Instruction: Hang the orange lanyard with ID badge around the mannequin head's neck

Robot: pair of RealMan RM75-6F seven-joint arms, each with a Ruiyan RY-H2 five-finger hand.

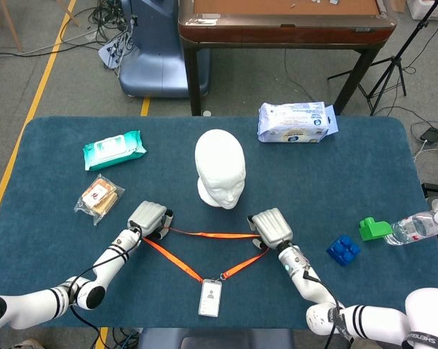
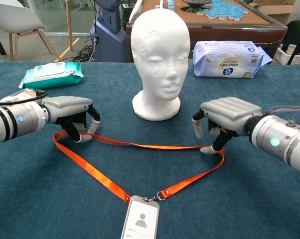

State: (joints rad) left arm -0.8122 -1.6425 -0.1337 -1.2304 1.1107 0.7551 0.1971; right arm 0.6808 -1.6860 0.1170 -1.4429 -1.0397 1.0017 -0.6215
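The white mannequin head (image 1: 220, 169) (image 2: 159, 55) stands upright mid-table, facing me. In front of it the orange lanyard (image 1: 204, 235) (image 2: 150, 146) lies flat in a triangle, its ID badge (image 1: 210, 298) (image 2: 140, 219) nearest me. My left hand (image 1: 148, 217) (image 2: 70, 112) has its fingers curled down around the strap's left corner and pinches it. My right hand (image 1: 270, 228) (image 2: 224, 115) hovers palm-down over the right corner. Its fingers are spread and a fingertip (image 2: 207, 149) touches the strap.
A green wipes pack (image 1: 114, 149) (image 2: 53, 73) and a snack packet (image 1: 99, 196) lie at the left. A white-blue pack (image 1: 293, 121) (image 2: 229, 59) sits behind the head. A blue block (image 1: 343, 249), a green block (image 1: 375, 228) and a bottle (image 1: 419, 227) lie at the right.
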